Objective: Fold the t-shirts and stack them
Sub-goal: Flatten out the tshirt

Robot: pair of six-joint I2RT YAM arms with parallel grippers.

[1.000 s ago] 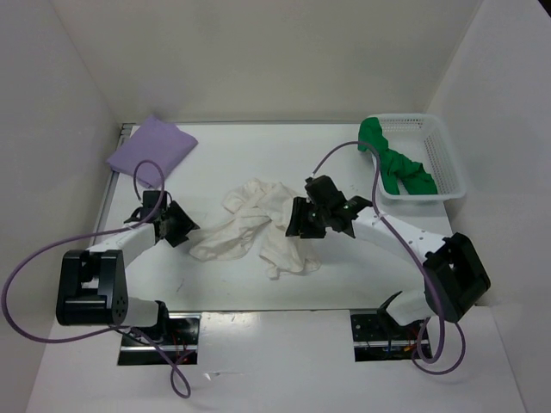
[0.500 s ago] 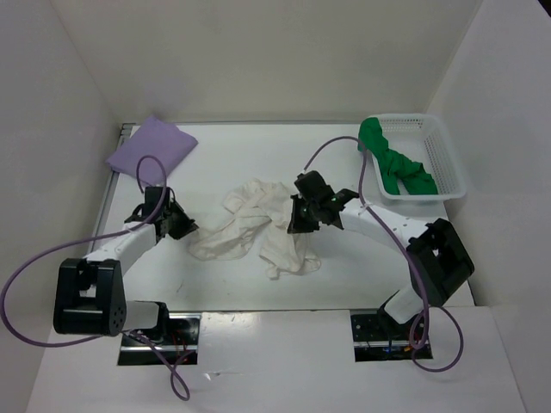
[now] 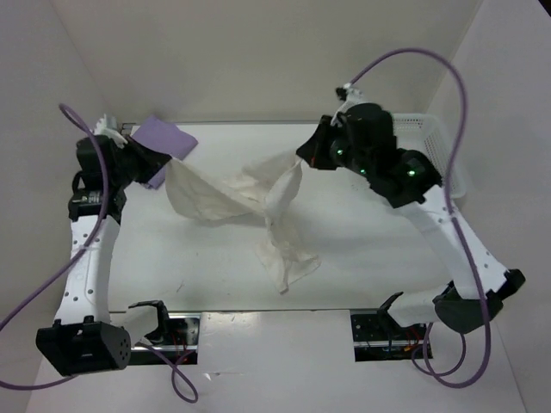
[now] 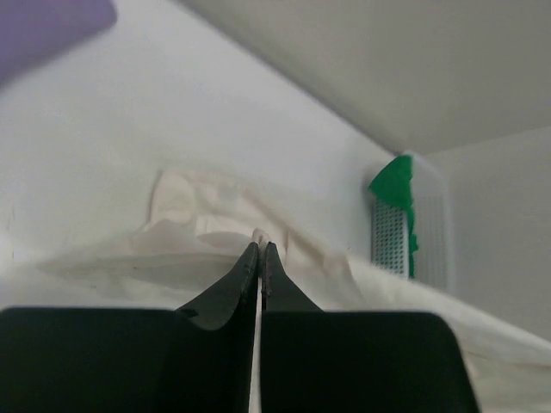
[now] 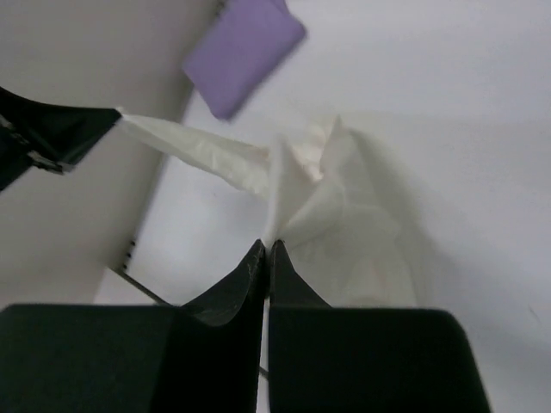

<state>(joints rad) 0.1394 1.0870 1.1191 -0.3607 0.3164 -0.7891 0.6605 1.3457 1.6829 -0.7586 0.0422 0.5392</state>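
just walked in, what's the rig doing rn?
Both arms hold the white t-shirt stretched between them above the table. The left gripper is shut on one edge and the right gripper on another, while a loose part hangs down toward the table. The purple t-shirt lies folded at the far left corner. The green t-shirt is in the basket on the right.

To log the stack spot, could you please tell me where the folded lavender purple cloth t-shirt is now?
In the top view, the lavender purple cloth t-shirt lies folded at the far left corner of the table, beyond the left gripper.
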